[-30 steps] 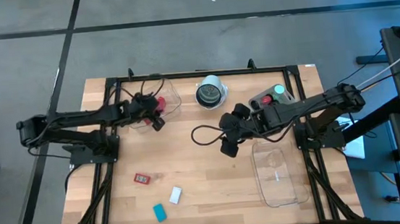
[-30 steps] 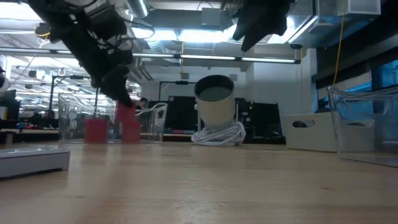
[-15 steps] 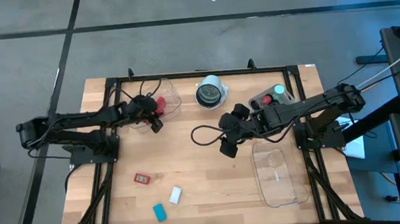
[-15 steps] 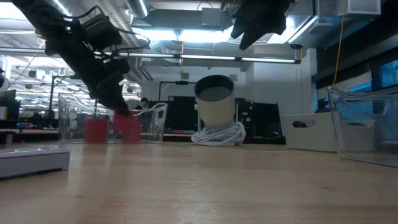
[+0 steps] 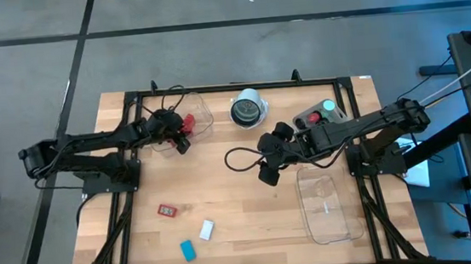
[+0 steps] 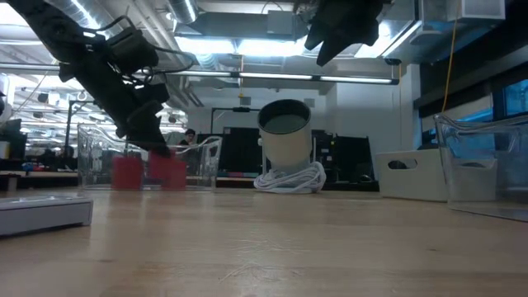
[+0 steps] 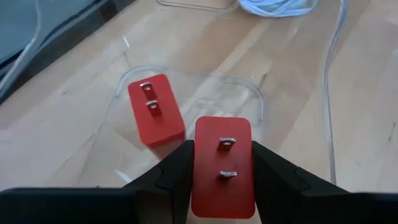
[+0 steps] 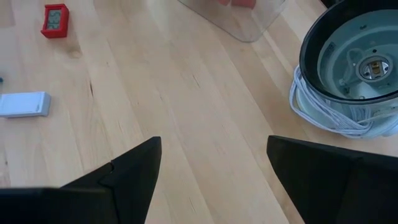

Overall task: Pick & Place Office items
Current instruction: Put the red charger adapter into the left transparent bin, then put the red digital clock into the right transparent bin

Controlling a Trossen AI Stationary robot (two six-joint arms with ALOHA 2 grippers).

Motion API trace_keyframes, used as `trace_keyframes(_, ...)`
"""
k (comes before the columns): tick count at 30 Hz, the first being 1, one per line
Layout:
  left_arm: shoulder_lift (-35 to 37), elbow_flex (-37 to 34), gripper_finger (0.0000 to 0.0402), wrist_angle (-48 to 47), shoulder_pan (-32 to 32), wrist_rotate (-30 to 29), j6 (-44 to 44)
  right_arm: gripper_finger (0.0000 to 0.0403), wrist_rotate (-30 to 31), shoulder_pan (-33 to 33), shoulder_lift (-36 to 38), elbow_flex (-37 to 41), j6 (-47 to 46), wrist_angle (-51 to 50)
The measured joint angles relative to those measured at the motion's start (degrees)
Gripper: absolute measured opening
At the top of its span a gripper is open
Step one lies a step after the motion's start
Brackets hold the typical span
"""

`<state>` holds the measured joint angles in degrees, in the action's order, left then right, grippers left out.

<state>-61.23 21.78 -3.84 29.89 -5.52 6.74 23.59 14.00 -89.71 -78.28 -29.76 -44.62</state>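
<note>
**Left gripper holding a red block in the tray**

High view: left gripper [image 5: 183, 139] at the clear tray [image 5: 200, 106]; right gripper [image 5: 266, 177] over mid-table. Low view: red blocks sit in the tray. Left wrist view: fingers [image 7: 169, 175] pinch a red block [image 7: 223, 165] beside a second red block [image 7: 155, 109]. Right wrist view: fingers spread, empty.

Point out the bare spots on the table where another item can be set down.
Bare wood lies mid-table between the red tag and the right tray, and along the left edge. Crowded: the back edge, with the left tray, round object and back-right items.
</note>
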Motion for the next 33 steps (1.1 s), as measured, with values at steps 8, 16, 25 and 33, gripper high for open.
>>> trace_keyframes(8,0.0,0.0,0.0154,0.1,0.0,0.4,0.0,0.0295,0.0,0.0,0.0,0.0,0.2,0.0)
trace_keyframes(16,0.0,0.3,0.0158,0.3,0.0,0.3,0.9,0.0295,0.0,0.0,0.0,0.0,0.2,-0.1)
trace_keyframes(25,6.7,8.8,0.0181,-7.8,-0.7,3.9,-0.6,0.0295,-1.0,0.0,0.0,0.0,1.2,0.3)
trace_keyframes(33,17.0,10.8,0.0173,-16.1,-7.1,17.0,6.5,0.0295,-9.2,1.5,-3.0,0.0,15.8,12.4)
